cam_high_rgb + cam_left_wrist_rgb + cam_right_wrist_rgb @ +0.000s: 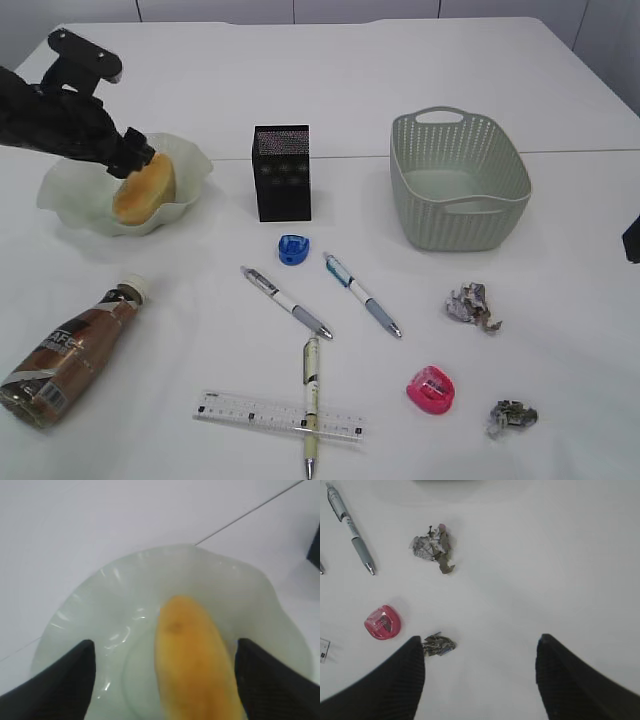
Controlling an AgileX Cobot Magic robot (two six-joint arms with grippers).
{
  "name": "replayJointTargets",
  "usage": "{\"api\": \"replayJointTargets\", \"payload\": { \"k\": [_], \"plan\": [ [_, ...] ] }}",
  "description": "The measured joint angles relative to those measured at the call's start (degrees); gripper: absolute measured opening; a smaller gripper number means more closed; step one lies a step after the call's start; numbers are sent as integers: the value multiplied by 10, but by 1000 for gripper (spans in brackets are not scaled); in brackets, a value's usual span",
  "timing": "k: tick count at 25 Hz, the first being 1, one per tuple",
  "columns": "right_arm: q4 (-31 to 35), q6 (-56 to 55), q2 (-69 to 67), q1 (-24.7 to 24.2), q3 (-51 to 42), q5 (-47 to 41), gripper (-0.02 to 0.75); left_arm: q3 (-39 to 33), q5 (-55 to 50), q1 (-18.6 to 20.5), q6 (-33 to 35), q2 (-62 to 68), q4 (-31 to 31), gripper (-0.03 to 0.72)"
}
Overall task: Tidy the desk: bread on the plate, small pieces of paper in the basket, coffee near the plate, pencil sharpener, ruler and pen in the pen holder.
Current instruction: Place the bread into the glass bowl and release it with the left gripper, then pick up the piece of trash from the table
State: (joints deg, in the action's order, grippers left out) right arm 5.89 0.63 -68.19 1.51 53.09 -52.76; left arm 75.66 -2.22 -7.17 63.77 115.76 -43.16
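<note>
Here the left gripper (165, 680) hangs over the plate (75, 195) with its jaws spread wide, one black finger on each side of the bread (192, 660); in the left wrist view a gap shows between each finger and the crust, so the bread is released and rests tilted inside the pale, wavy-rimmed plate at the far left of the bench (330, 80).

The right gripper (480, 680) hovers above bare bench at the right side, jaws apart and grasping nothing. Just beside its left finger lies a small crumpled paper (439, 644), and a second, larger paper wad (432, 546) lies farther off, near the basket (458, 180).

A pink pencil sharpener (432, 390) sits between the two papers, a little to their left. A blue pencil sharpener (294, 249) lies just in front of the black pen holder (282, 172), which stands upright between plate and basket. Two grey-and-white pens (286, 301) lie slanted side by side near the middle; a third, cream-coloured pen (311, 405) lies across the clear ruler (278, 416) at the near edge. The coffee bottle (72, 350) lies on its side at the near left, well apart from the plate.
</note>
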Motion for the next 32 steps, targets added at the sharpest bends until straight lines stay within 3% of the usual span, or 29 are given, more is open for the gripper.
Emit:
{"api": "replayJointTargets", "payload": {
  "k": [4,7,13,16,20,23,26,32],
  "plan": [
    [0,0,0,0,0,0,510,0,-87,1,-1,-24,6,629],
    [0,0,0,0,0,0,511,0,-161,1,-50,-44,71,615],
    [12,0,0,0,0,0,511,0,-280,-23,-319,-95,330,595],
    [30,0,0,0,0,-3,511,0,-361,-31,-428,-118,410,593],
    [39,12,0,0,9,-21,509,0,-470,-32,-483,-148,422,587],
    [42,20,0,0,27,-34,483,0,-529,-32,-501,-174,409,540],
    [49,22,0,7,49,-44,461,0,-564,-32,-525,-207,405,489],
    [61,22,-11,42,68,-49,459,-18,-584,-32,-594,-285,400,470]
  ]
}}
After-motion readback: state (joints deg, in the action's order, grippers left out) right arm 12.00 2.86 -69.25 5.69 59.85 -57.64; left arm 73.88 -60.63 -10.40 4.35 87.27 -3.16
